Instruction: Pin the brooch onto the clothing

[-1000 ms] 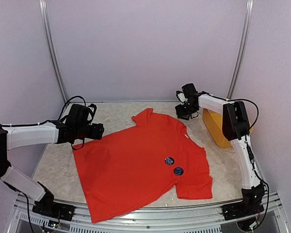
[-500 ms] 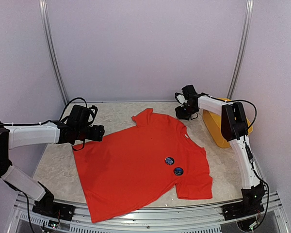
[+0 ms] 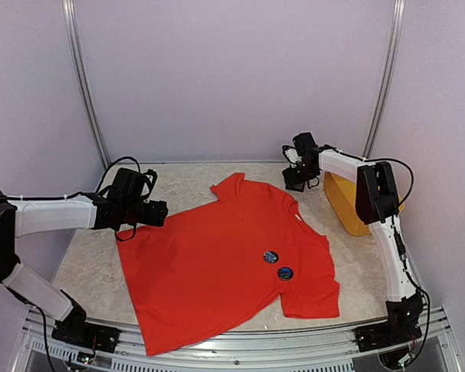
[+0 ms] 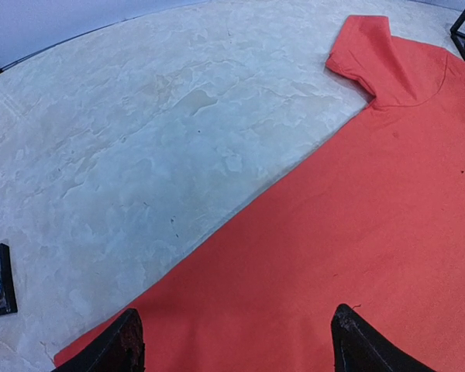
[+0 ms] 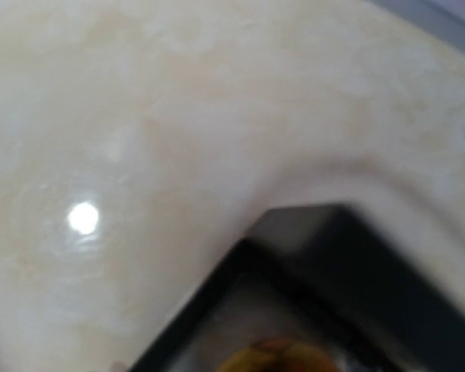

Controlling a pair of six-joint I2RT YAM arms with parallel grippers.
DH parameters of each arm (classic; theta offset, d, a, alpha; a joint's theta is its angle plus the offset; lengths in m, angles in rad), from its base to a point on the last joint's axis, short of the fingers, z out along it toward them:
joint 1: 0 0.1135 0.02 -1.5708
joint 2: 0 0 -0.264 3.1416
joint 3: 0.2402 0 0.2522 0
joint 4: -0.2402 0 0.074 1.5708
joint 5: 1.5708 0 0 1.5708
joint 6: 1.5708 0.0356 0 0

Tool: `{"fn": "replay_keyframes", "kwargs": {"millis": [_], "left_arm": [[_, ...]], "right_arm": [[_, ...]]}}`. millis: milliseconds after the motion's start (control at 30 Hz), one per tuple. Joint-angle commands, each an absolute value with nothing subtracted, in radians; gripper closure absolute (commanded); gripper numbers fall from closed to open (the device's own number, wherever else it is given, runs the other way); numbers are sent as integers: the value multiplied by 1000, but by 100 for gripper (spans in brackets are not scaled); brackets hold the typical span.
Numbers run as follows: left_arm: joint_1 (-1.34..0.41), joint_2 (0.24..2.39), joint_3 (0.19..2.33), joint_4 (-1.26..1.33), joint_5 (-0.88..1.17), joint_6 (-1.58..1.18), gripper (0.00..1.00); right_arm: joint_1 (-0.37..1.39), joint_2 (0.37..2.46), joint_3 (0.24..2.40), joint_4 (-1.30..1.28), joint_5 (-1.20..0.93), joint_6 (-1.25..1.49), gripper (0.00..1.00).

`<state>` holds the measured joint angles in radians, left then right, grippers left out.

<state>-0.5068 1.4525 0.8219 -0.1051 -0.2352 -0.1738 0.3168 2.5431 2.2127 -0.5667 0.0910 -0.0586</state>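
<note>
The left gripper (image 4: 236, 349) is open. Its two black fingers (image 4: 124, 345) stand wide apart with nothing between them. It hangs right over the left edge of the red-orange soft T-shirt (image 3: 217, 263), at the hem end. The shirt lies flat on the pale stone-look table (image 3: 93, 263). Its long way runs from the hem on the left to the collar on the right.

Two round dark blue brooches (image 3: 270, 256) sit on the shirt near the right sleeve, well apart from the left gripper. I think the right arm is nearer to them.

The right gripper (image 3: 297, 180) is just past the far sleeve, beside the yellow plastic basket (image 3: 342, 203). Its own camera is too blurry, so I cannot tell if it is open or closed.

Since a second ago, the left gripper has crept a tiny bit to the right. The right gripper has shifted only a little. The shirt and brooches have not moved.
</note>
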Motion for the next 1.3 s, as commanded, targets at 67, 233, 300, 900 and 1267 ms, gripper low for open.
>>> {"fn": "replay_keyframes", "kwargs": {"millis": [67,233,300,900,1267], "left_arm": [[-512,1463,822,-114,-224,-165,22],[-513,1471,824,-117,-222,-160,22],[-513,1473,825,-117,-222,-158,21],[-513,1490,833,-132,-205,-150,22],[-512,1502,839,-139,-184,-147,22]], "right_arm": [[291,2594,2239,-580,109,-60,30],[289,2599,2215,-598,8,-63,32],[290,2592,2194,-598,-42,-69,33],[296,2443,2004,-620,-182,-152,46],[306,2380,1951,-527,-13,-171,38]]}}
